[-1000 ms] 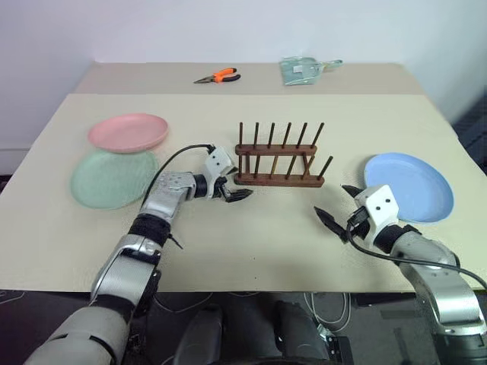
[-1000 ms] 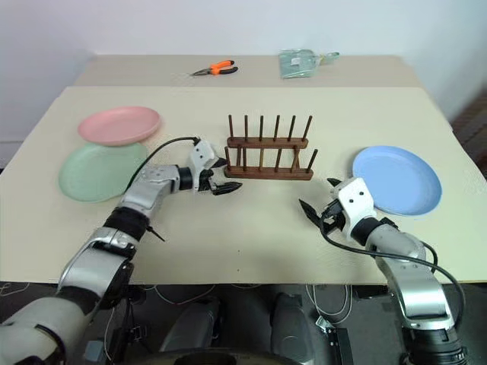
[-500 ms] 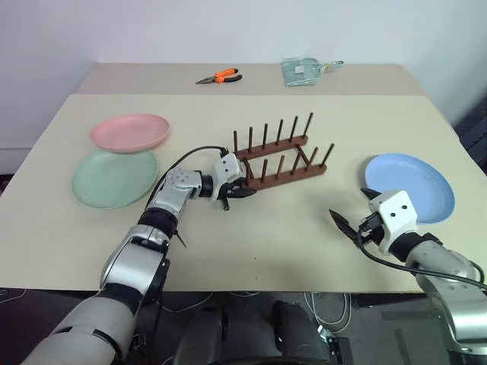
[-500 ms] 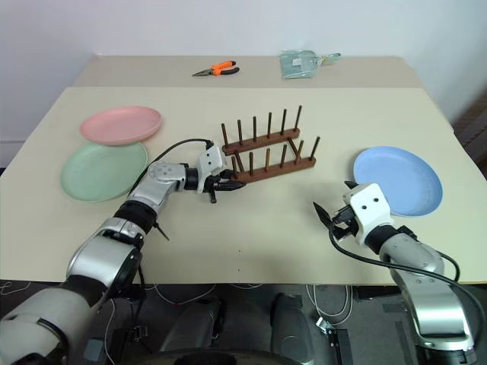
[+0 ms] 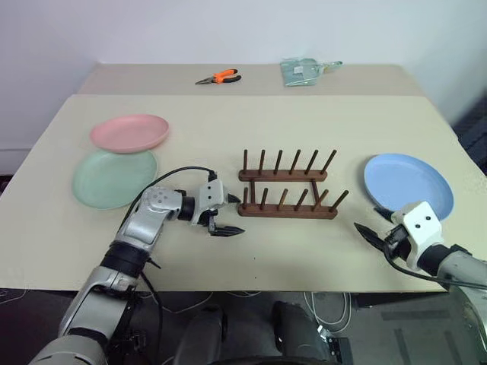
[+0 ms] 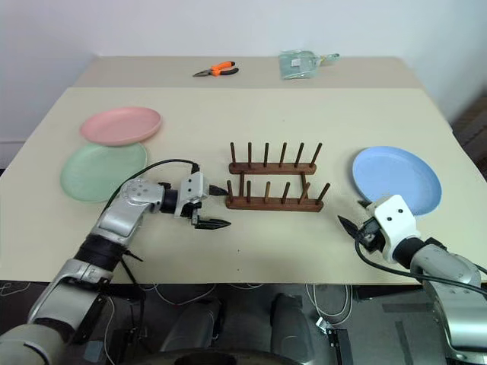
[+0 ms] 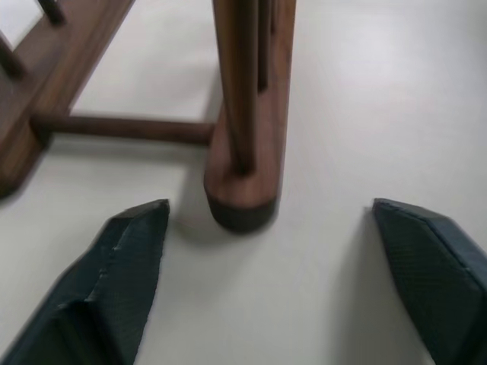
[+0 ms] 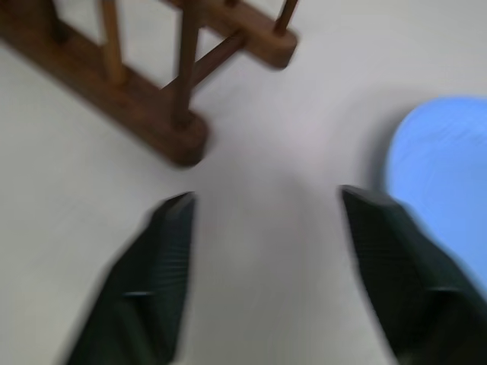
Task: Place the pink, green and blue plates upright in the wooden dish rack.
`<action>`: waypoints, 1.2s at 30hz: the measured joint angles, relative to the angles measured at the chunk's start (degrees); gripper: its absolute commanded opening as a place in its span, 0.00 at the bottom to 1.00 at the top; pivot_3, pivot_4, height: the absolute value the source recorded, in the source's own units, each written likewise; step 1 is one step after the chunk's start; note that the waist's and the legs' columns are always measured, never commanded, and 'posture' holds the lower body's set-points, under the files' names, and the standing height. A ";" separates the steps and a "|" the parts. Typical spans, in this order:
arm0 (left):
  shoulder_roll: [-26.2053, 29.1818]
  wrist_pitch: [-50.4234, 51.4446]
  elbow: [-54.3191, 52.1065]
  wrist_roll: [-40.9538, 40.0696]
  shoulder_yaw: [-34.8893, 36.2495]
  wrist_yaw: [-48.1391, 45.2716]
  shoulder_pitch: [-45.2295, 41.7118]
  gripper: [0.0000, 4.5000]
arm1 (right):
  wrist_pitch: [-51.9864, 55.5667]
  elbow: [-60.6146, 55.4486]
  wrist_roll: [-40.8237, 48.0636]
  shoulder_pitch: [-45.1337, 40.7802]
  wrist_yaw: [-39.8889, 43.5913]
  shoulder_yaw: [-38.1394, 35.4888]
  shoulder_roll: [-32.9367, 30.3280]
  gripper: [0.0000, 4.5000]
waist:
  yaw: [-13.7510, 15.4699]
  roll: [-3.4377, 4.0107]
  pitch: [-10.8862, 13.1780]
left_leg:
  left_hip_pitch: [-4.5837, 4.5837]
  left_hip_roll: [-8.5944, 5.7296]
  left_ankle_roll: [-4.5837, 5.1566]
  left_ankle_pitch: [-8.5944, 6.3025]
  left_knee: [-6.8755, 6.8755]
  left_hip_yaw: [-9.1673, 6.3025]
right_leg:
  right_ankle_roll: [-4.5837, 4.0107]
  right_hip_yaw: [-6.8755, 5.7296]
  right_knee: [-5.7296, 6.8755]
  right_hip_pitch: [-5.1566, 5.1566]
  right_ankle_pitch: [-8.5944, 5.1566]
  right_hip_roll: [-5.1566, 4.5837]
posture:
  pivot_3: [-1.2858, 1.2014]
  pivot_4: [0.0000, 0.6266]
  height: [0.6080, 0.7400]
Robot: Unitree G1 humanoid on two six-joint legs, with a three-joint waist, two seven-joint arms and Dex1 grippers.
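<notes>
Just beside the wooden dish rack (image 5: 288, 195), both end effectors (image 5: 225, 215) (image 5: 374, 229) gape empty.

The empty wooden dish rack (image 6: 275, 181) stands mid-table, the left gripper (image 6: 212, 207) open beside its left end, pink plate (image 6: 121, 125) overlapping green plate (image 6: 103, 169), blue plate (image 6: 396, 179) far right.

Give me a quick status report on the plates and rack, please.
Left end effector open at empty dark wooden peg rack. Right end effector open, empty. Pink, green, blue round plastic plates flat on table. Nothing blocking.
</notes>
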 measured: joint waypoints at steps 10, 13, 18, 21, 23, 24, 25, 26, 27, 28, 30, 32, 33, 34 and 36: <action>-1.07 13.33 -18.92 -3.18 -1.93 6.95 11.70 0.14 | 1.01 -0.72 -5.90 -6.20 -0.51 15.23 0.45 0.00 | 0.28 0.31 -0.22 | -0.04 -0.01 0.01 0.00 0.23 0.00 | -0.07 0.02 -0.04 0.15 -0.22 -0.14 | 0.52 0.24 1.00; -8.28 11.92 -15.30 1.18 -3.08 18.79 9.58 0.14 | -0.17 4.57 -11.20 -12.68 -4.08 20.54 2.01 0.00 | 1.18 0.25 -0.25 | -0.07 -0.12 0.01 0.01 0.32 -0.06 | -0.05 -0.02 -0.04 0.20 -0.19 -0.13 | 0.52 0.24 1.00; -14.46 11.47 -6.27 4.35 -1.54 33.12 3.87 0.14 | -3.90 14.82 -17.47 -22.09 -9.92 24.93 6.04 0.00 | 0.46 0.08 -0.57 | 0.08 -0.10 -0.01 0.02 0.31 -0.02 | 0.03 -0.02 0.05 0.24 -0.09 -0.06 | 0.52 0.24 1.00; -15.52 9.27 -1.00 5.08 -0.63 37.44 1.07 0.14 | -6.80 23.19 -20.21 -28.37 -13.08 26.11 7.67 0.00 | 0.24 0.06 -0.70 | 0.19 -0.09 -0.03 0.03 0.27 0.00 | 0.08 -0.01 0.12 0.25 -0.05 -0.02 | 0.52 0.24 1.00; -15.96 8.00 2.24 5.11 0.12 39.43 -0.69 0.14 | -8.35 28.44 -21.70 -31.94 -14.79 26.22 8.57 0.00 | 0.24 0.07 -0.72 | 0.20 -0.09 -0.03 0.03 0.27 0.00 | 0.05 -0.01 0.15 0.25 -0.01 -0.02 | 0.52 0.24 1.00; -16.18 7.48 3.61 5.10 0.56 40.19 -1.46 0.14 | -9.20 30.79 -22.25 -33.49 -15.45 26.26 9.07 0.00 | 0.22 0.07 -0.72 | 0.21 -0.10 -0.03 0.04 0.27 0.01 | 0.01 -0.01 0.17 0.25 0.02 -0.02 | 0.52 0.24 1.00; -16.28 6.91 5.03 5.10 0.80 40.91 -2.29 0.14 | -10.27 33.59 -22.88 -35.30 -16.15 26.41 9.54 0.00 | 0.17 0.07 -0.72 | 0.22 -0.10 -0.04 0.04 0.27 0.02 | -0.06 0.00 0.19 0.25 0.06 -0.03 | 0.52 0.24 1.00; -16.33 6.65 5.87 5.11 0.98 41.22 -2.75 0.14 | -10.91 35.36 -23.43 -36.52 -16.55 26.60 9.63 0.05 | 0.16 0.07 -0.72 | 0.21 -0.11 -0.04 0.04 0.26 0.01 | -0.08 0.00 0.19 0.25 0.07 -0.03 | 0.52 0.24 1.00; -16.27 6.22 6.33 5.11 1.19 41.38 -2.90 0.13 | -11.49 36.77 -23.58 -37.45 -16.64 26.61 9.75 0.11 | 0.12 0.07 -0.73 | 0.22 -0.10 -0.04 0.04 0.26 0.02 | -0.09 0.00 0.19 0.25 0.08 -0.03 | 0.52 0.24 1.00; -16.21 5.86 6.59 5.11 1.42 41.38 -2.90 0.13 | -11.83 37.59 -23.43 -38.09 -16.51 26.40 9.93 0.17 | 0.05 0.07 -0.73 | 0.23 -0.10 -0.04 0.04 0.24 0.02 | -0.09 0.00 0.20 0.25 0.08 -0.03 | 0.52 0.24 1.00; -15.69 5.88 6.48 5.06 1.75 41.32 -2.84 0.26 | -11.85 37.74 -22.56 -38.43 -15.45 25.39 10.02 0.40 | -0.14 0.06 -0.73 | 0.26 -0.10 -0.04 0.04 0.21 0.01 | -0.08 0.00 0.22 0.25 0.08 -0.02 | 0.52 0.24 1.00; -14.33 7.01 5.42 4.33 3.60 41.52 -2.26 0.44 | -11.93 35.33 -21.33 -37.13 -13.38 24.79 9.77 0.62 | -0.86 0.06 -0.73 | 0.30 -0.08 -0.04 0.04 0.12 -0.01 | -0.06 0.01 0.28 0.24 0.06 -0.01 | 0.52 0.24 1.00; -13.80 8.06 5.14 3.64 5.37 42.29 -2.05 0.55 | -12.24 33.45 -20.93 -35.81 -12.50 24.72 9.48 0.73 | -1.15 0.06 -0.73 | 0.33 -0.08 -0.04 0.04 0.07 0.00 | -0.04 0.02 0.35 0.21 0.04 -0.01 | 0.52 0.24 1.00; -13.11 9.09 5.08 3.07 7.26 43.36 -2.01 0.66 | -12.53 31.86 -20.84 -34.71 -11.91 24.54 9.32 0.84 | -1.41 0.06 -0.73 | 0.39 -0.07 -0.04 0.03 0.05 0.01 | 0.04 0.04 0.43 0.18 -0.02 -0.01 | 0.52 0.24 1.00; -12.28 11.18 5.09 2.19 11.53 46.62 -2.02 0.89 | -12.55 29.16 -20.88 -32.98 -10.86 24.10 8.91 1.00 | -1.50 0.06 -0.72 | 0.43 -0.05 -0.04 0.03 0.02 0.02 | 0.17 0.05 0.50 0.16 -0.11 0.01 | 0.52 0.24 1.00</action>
